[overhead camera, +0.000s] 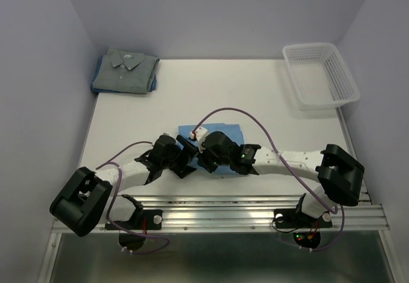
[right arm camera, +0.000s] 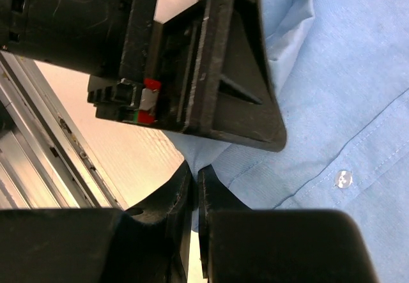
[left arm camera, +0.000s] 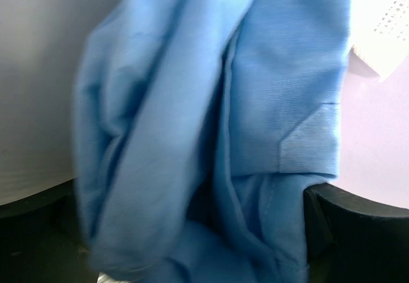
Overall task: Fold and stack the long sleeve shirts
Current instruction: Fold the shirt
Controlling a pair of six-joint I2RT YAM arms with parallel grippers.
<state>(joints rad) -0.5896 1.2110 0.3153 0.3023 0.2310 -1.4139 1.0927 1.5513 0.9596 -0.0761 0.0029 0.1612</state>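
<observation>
The light blue shirt [overhead camera: 214,131] lies on the table just beyond both grippers. It fills the left wrist view [left arm camera: 211,117] as bunched folds. My left gripper [overhead camera: 184,157] sits at its near edge, fingers [left arm camera: 348,222] apart with cloth bunched between them [left arm camera: 192,232]. My right gripper [overhead camera: 204,157] is beside it, shut on the shirt's near edge [right arm camera: 197,177]; a button [right arm camera: 343,179] shows on the cloth [right arm camera: 332,91]. The grey shirt [overhead camera: 126,69] lies folded at the back left corner, on top of something blue.
A white mesh basket [overhead camera: 321,75] stands at the back right. The left gripper's black body [right arm camera: 211,59] is right in front of the right wrist camera. A metal rail [overhead camera: 217,213] runs along the near table edge.
</observation>
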